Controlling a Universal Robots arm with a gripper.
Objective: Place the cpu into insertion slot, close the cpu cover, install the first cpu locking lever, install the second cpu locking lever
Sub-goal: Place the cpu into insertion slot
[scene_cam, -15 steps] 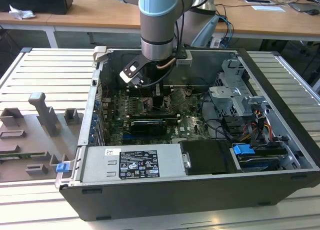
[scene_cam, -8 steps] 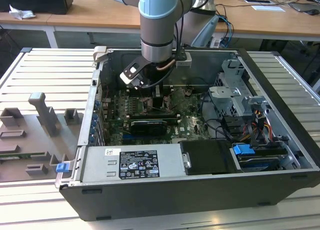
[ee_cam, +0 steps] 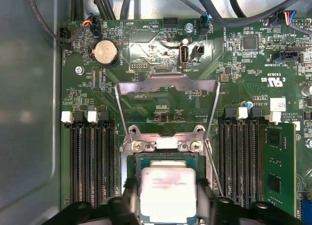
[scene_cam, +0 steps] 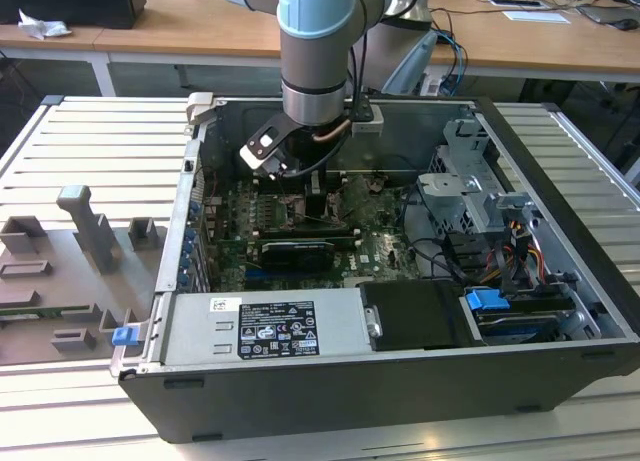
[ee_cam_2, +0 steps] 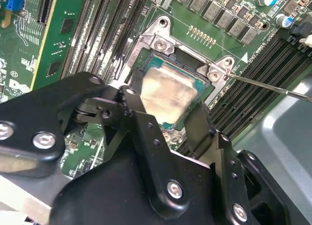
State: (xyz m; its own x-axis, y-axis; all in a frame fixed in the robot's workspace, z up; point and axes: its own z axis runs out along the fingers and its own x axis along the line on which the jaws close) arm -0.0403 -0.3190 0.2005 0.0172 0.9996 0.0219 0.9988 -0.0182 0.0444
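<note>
The cpu (ee_cam: 168,193) (ee_cam_2: 168,95), a pale silvery square chip, sits at the insertion slot (ee_cam: 165,157) (ee_cam_2: 187,56), level with its dark frame; whether it is fully seated I cannot tell. My gripper (ee_cam: 167,188) (ee_cam_2: 165,102) has its black fingers (ee_cam_2: 197,122) against two opposite edges of the chip, shut on it. The cpu cover (ee_cam: 168,80) stands flipped back, open, beyond the socket's hinge. A thin locking lever (ee_cam_2: 273,88) (ee_cam: 214,173) sticks out free beside the socket. In the exterior view the gripper (scene_cam: 318,203) reaches down into the open computer case.
Long black memory slots (ee_cam: 90,161) (ee_cam: 241,161) flank the socket on both sides. A black graphics card (scene_cam: 290,251), the power supply (scene_cam: 265,326) and a drive cage (scene_cam: 470,181) crowd the case (scene_cam: 560,251). A grey fixture plate (scene_cam: 70,251) lies at the exterior view's left.
</note>
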